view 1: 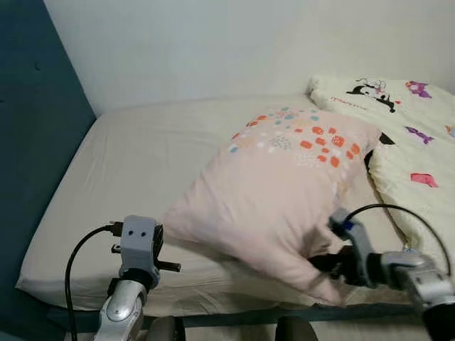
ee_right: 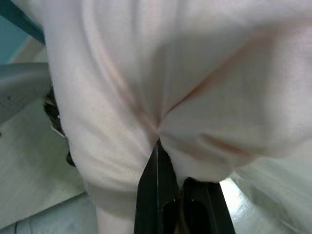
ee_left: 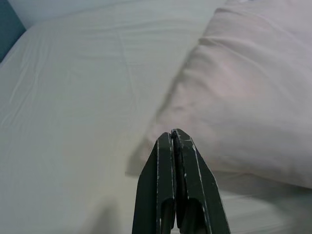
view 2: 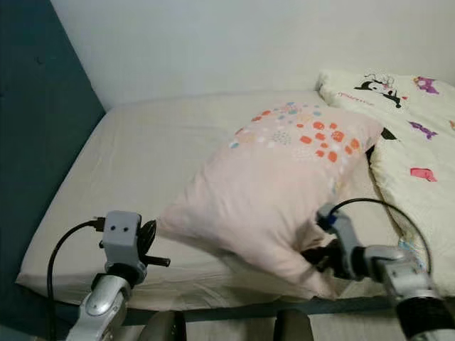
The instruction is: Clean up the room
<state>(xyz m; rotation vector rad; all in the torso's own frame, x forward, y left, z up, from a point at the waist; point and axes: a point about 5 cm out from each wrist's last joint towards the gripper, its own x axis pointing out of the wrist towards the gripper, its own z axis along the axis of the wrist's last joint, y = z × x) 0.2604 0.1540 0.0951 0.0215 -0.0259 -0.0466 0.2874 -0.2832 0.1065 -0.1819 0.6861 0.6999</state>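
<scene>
A pale pink pillow (view 1: pixel 284 188) with orange and blue spots lies tilted on the bed, its near corner hanging toward the front edge. My right gripper (view 1: pixel 321 263) is shut on that near corner; in the right wrist view the pink fabric (ee_right: pixel 161 97) bunches where the black fingers (ee_right: pixel 153 190) pinch it. My left gripper (ee_left: pixel 174 139) is shut with nothing in it, its tips just short of the pillow's left edge (ee_left: pixel 161 126) over the sheet. The left wrist (view 1: pixel 138 245) sits at the bed's front left.
The bed has a cream sheet (view 1: pixel 135 156) with free room on its left half. A white quilt (view 1: pixel 419 142) with cartoon prints covers the right side. A dark blue wall (view 1: pixel 32 142) runs along the left; a white wall stands behind.
</scene>
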